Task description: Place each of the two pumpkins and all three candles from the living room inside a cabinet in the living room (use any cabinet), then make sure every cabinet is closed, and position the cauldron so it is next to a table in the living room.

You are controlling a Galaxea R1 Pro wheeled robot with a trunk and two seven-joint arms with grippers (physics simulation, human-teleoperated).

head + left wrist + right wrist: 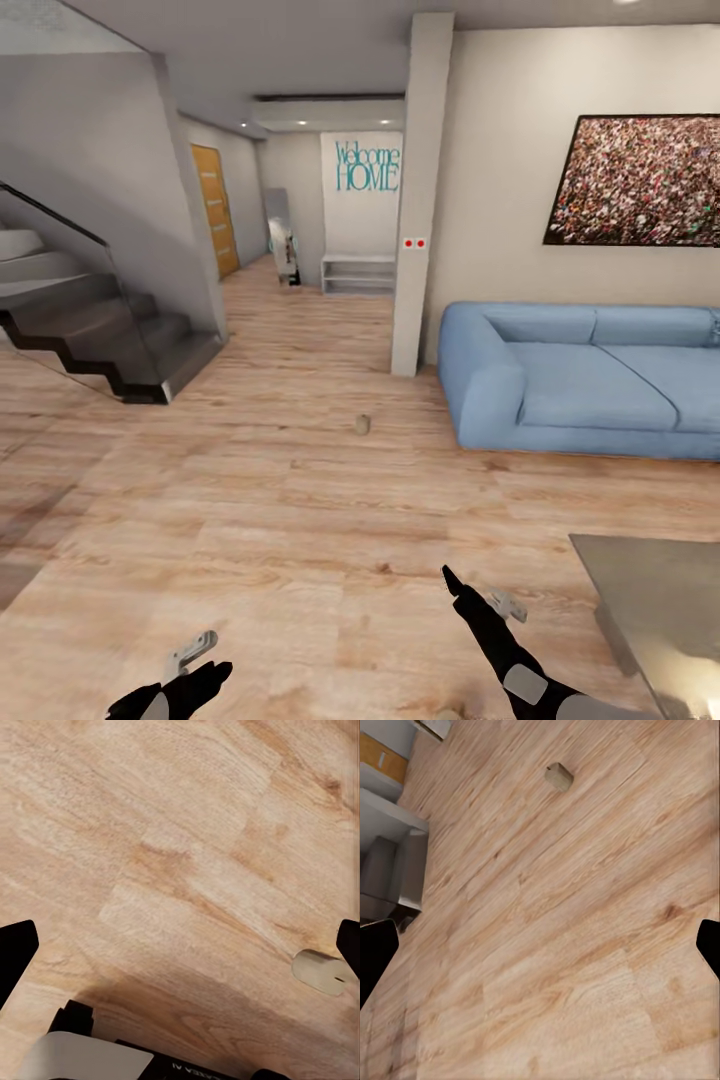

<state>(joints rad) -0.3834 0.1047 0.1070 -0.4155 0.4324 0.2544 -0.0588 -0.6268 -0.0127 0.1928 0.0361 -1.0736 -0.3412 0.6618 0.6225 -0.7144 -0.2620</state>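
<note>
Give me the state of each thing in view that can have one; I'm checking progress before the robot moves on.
candle: standing upright on the wooden floor, not held, not in a cabinet.
left gripper: open, holding nothing.
right gripper: open, holding nothing.
orange door: closed.
white shelf unit: open-fronted, looks bare.

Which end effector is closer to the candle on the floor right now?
The right end effector: it reaches forward towards the candle standing on the wood floor, while the left end effector sits lower and further back.
</note>
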